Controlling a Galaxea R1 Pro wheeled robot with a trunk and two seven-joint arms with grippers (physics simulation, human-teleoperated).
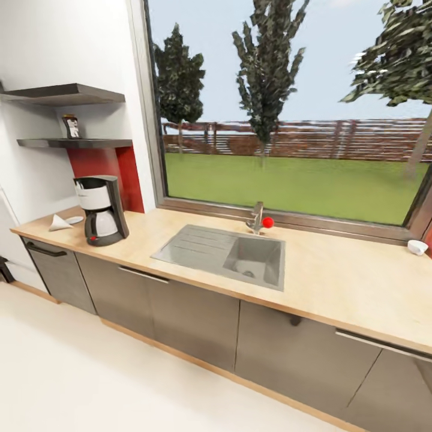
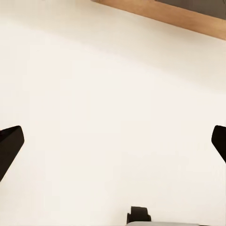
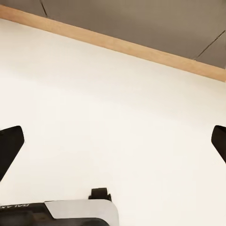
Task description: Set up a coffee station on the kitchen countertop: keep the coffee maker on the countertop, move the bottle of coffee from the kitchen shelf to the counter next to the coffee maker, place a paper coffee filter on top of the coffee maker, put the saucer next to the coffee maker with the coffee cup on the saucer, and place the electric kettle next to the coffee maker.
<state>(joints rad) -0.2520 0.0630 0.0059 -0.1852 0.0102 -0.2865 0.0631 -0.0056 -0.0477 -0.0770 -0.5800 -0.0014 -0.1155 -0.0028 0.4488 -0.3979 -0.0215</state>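
A black and white coffee maker (image 1: 102, 210) stands on the wooden countertop (image 1: 336, 270) at the left. Beside it, further left, lie a white paper coffee filter (image 1: 59, 223) and a pale saucer (image 1: 74, 220). A small bottle of coffee (image 1: 71, 126) stands on the lower grey shelf (image 1: 75, 143) above. A white coffee cup (image 1: 417, 246) sits at the counter's far right, under the window. My left gripper (image 2: 113, 143) is open over pale floor, with one fingertip (image 2: 9, 143) at each side of its wrist view. My right gripper (image 3: 113, 143) is open too, above the floor near the cabinet plinth (image 3: 117, 44).
A steel sink (image 1: 228, 255) with a tap (image 1: 259, 221) is set in the middle of the counter. Grey cabinets (image 1: 180, 312) run below it. A large window (image 1: 288, 108) fills the wall behind. Pale floor (image 1: 90, 384) lies between me and the cabinets.
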